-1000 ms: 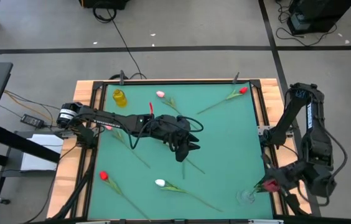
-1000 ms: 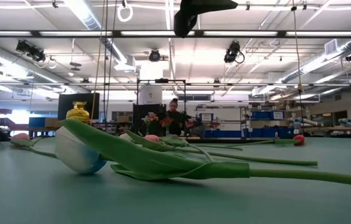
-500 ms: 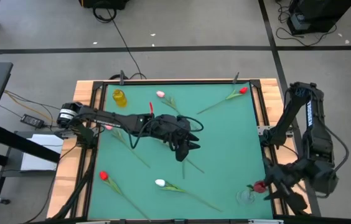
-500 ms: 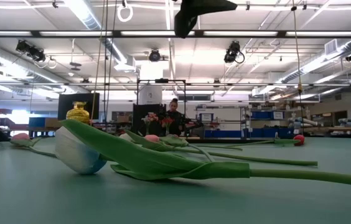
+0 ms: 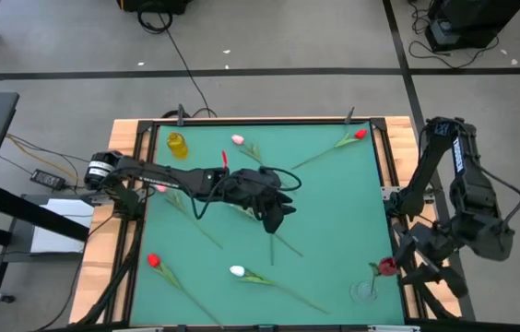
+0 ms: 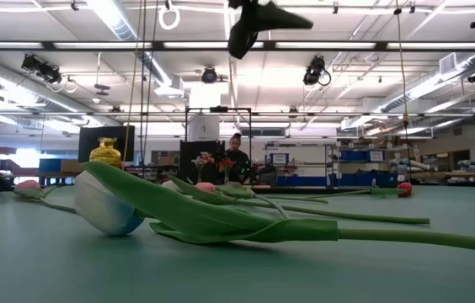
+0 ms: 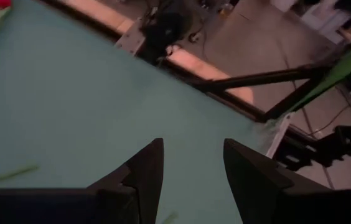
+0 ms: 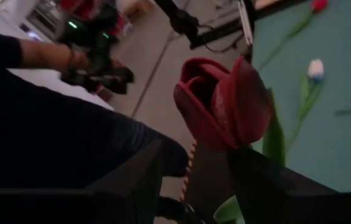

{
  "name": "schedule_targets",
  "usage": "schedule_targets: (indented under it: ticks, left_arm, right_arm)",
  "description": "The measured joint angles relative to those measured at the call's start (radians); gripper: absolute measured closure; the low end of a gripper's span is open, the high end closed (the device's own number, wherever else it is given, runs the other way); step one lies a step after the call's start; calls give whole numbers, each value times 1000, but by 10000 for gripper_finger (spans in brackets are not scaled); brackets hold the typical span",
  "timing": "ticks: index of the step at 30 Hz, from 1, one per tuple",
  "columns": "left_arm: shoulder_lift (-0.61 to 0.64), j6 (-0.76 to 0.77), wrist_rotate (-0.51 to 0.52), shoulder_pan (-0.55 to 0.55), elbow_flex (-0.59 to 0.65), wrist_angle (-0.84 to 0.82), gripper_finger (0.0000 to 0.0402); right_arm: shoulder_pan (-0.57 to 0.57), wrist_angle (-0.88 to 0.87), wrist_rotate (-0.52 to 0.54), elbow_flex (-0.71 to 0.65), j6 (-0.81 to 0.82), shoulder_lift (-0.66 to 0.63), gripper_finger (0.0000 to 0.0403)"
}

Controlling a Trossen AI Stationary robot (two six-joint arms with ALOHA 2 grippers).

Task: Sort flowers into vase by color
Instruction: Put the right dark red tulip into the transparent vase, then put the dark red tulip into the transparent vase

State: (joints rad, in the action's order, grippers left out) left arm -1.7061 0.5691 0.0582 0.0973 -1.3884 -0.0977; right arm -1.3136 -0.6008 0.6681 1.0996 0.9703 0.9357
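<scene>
1 red tulip (image 5: pixel 386 267) stands upright in vase (image 5: pixel 364 292).

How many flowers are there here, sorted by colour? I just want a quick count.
Red tulips: 2
Dark red tulip: 1
White tulip: 1
Pink tulips: 2
Total: 6 flower heads in plain sight. The loose stems near the middle of the table show no head, so there may be more.

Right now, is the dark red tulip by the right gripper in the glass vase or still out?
In, apparently: the dark red tulip stands upright over the clear glass vase, with the right gripper beside it. Whether its stem reaches the bottom: cannot tell.
</scene>
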Motion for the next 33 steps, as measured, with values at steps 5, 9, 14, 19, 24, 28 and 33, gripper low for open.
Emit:
schedule_targets:
  ticks: [5,9,14,19,24,28,33]
  left_arm:
    - [0,56,0,-19,0,-134,230]
    - [0,58,0,-34,0,-211,230]
    - [0,21,-19,-58,0,-243,230]
    - [0,18,-104,-97,0,-250,230]
    - [0,19,-105,-122,0,-263,230]
    - [0,19,-106,-128,0,-299,230]
    - [0,20,-106,-133,0,-349,230]
  right_arm:
    - [0,43,17,0,-43,-33,218]
    - [0,0,-13,0,-23,-37,218]
    - [0,-135,-157,0,123,-3,218]
    - [15,-224,-364,0,305,4,218]
    - [29,-304,-526,0,409,4,218]
    - [34,-446,-585,0,505,2,218]
    - [34,-533,-584,0,582,-13,218]
